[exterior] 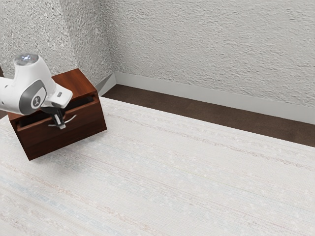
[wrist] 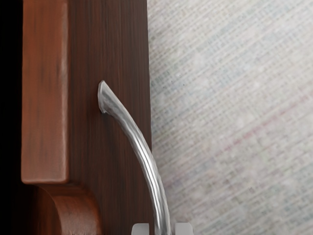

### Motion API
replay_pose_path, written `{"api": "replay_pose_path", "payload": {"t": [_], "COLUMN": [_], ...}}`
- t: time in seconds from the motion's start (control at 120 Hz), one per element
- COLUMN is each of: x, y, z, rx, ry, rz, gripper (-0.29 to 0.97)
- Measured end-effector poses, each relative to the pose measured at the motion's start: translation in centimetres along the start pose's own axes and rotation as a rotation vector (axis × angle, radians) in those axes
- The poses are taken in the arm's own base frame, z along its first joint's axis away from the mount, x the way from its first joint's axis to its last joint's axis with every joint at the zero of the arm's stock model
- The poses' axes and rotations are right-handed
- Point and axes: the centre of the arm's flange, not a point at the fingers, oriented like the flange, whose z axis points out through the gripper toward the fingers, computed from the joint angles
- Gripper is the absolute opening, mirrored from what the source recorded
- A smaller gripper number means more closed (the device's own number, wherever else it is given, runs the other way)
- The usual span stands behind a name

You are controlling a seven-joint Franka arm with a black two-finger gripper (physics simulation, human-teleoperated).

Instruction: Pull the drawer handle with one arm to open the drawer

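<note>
A pale woven table (exterior: 197, 172) carries a small dark-wood cabinet (exterior: 74, 81) at the exterior view's left. Its top drawer (exterior: 86, 114) stands slightly out, with a dark gap behind the front. The white arm (exterior: 24, 91) reaches down, and the black gripper (exterior: 59, 122) clamps the curved silver drawer handle (wrist: 142, 152) from both sides. A small mark on the arm's grey joint cap is too small to read.

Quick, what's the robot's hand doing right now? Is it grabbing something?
The gripper: closed, holding the drawer handle.
</note>
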Motion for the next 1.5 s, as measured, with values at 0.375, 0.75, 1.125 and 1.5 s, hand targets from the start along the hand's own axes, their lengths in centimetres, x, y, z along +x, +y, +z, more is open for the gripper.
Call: {"api": "replay_pose_path", "payload": {"t": [0.375, 0.75, 1.125, 1.5], "x": [0.2, -0.1, 0.2, -0.2], "y": [2.4, 3.9, 5.4, 7.2], "z": [-0.9, -1.6, -2.2, -2.9], "rx": [-0.014, -0.019, -0.017, -0.021], "ry": [0.009, 0.016, 0.019, 0.025], "rz": [0.002, 0.003, 0.010, 0.012], "gripper": [-0.11, -0.11, -0.11, -0.11]}}
